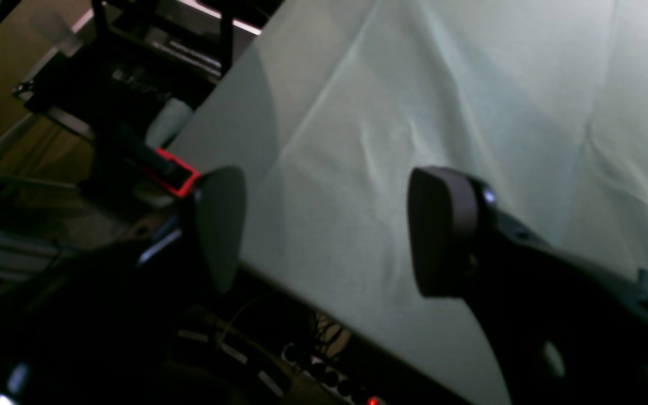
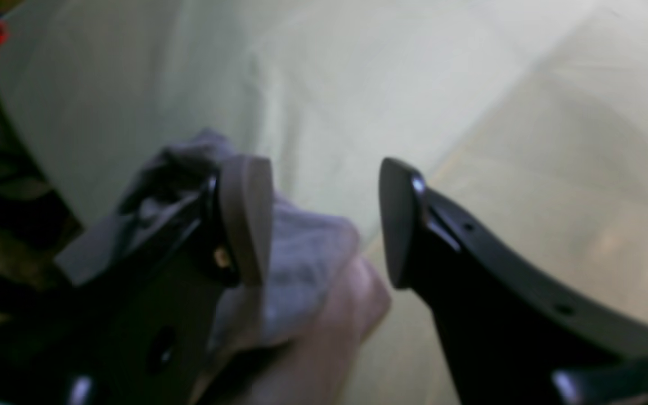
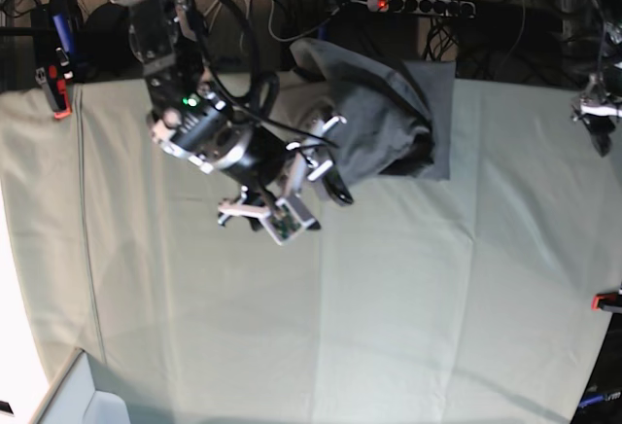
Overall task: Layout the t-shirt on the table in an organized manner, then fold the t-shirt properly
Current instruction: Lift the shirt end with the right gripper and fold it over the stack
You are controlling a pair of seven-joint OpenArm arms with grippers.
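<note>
Right gripper [image 2: 324, 225] jaws spread, nothing pinched, grey t-shirt [image 3: 384, 118] bunched just beside one jaw at far edge of surface [image 3: 389, 298]. Left gripper [image 1: 324, 230] jaws spread over bare cloth (well apart). Risk: snagging fabric, dragging off edge.

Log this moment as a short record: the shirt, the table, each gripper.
shirt: grey t-shirt, bunched and part folded, at the far edge of the table
table: covered with pale green creased cloth, clamped at the edges
right gripper: open, nothing between its fingers, close beside the shirt; grey fabric lies behind one finger in the wrist view
left gripper: open, empty, over bare cloth near a table edge
fold: not yet laid flat
</note>
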